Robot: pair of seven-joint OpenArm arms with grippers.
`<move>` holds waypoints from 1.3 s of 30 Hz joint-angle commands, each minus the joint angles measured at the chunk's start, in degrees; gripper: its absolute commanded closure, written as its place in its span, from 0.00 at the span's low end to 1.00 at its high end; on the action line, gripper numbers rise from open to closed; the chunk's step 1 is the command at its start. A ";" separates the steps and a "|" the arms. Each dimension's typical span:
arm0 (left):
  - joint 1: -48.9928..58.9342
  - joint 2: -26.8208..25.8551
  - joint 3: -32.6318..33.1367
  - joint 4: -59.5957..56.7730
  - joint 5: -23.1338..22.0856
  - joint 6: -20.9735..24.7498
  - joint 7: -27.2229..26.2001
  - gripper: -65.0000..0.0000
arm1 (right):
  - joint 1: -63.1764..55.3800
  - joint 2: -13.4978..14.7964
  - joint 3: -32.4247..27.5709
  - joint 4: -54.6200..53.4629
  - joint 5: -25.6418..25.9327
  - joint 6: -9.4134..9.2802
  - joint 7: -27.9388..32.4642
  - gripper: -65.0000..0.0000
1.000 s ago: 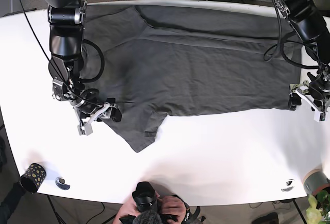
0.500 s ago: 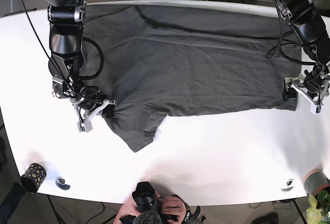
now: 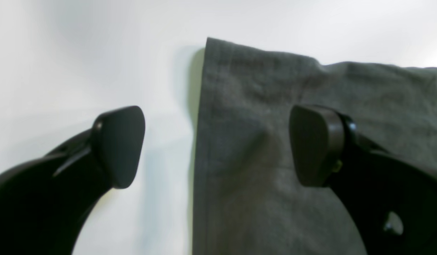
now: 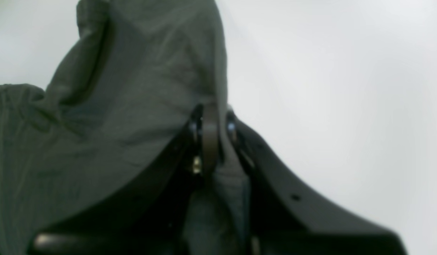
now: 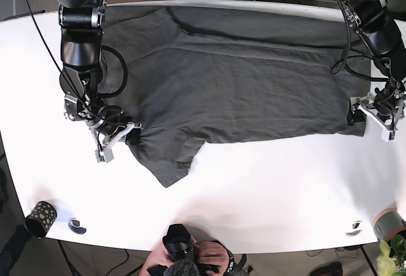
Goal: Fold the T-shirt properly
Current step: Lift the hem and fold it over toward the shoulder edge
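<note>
The dark grey T-shirt [image 5: 241,85] lies spread flat on the white table [image 5: 266,187], with one sleeve pointing toward the front edge. My right gripper [image 5: 125,138], on the base view's left, is shut on the cloth at the sleeve's side edge. In the right wrist view the jaws [image 4: 210,122] pinch a fold of the shirt [image 4: 115,106]. My left gripper [image 5: 371,114], on the base view's right, is open at the shirt's hem corner. In the left wrist view the gripper [image 3: 218,145] straddles the hem edge of the shirt [image 3: 275,88], one fingertip [image 3: 121,145] over bare table.
A dotted black cup [image 5: 40,217] and a small round object [image 5: 77,226] sit at the front left. A person's hands with a camera [image 5: 184,250] are at the front edge. A small object [image 5: 354,228] and a potted plant [image 5: 388,238] are at the front right.
My right gripper has closed on the sleeve edge and shifted slightly left. My left gripper has moved down and inward to the hem corner, still open.
</note>
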 commanded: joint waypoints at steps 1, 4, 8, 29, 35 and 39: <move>-1.25 -1.27 -0.07 0.71 -0.67 0.11 -1.23 0.07 | 1.28 0.72 0.08 0.61 0.05 0.04 0.06 1.00; -1.25 -1.18 0.11 0.54 -0.67 0.02 -1.23 0.07 | 1.28 0.63 0.25 0.61 0.05 0.04 0.06 1.00; -1.96 -1.10 2.92 -4.65 -1.11 -0.16 -1.49 0.07 | 1.28 0.63 0.34 0.61 0.05 0.04 0.15 1.00; -3.98 1.45 4.94 -8.25 -1.11 0.11 -3.60 1.00 | 1.28 0.63 0.52 0.70 0.14 0.04 0.15 1.00; -4.24 1.45 4.85 -8.08 -1.11 -0.42 -3.78 1.00 | 1.28 0.89 0.52 3.34 0.05 0.04 0.15 1.00; -4.42 1.36 4.59 -5.44 -1.37 -1.61 -3.78 1.00 | 1.10 1.68 0.61 6.77 0.05 0.04 -0.12 1.00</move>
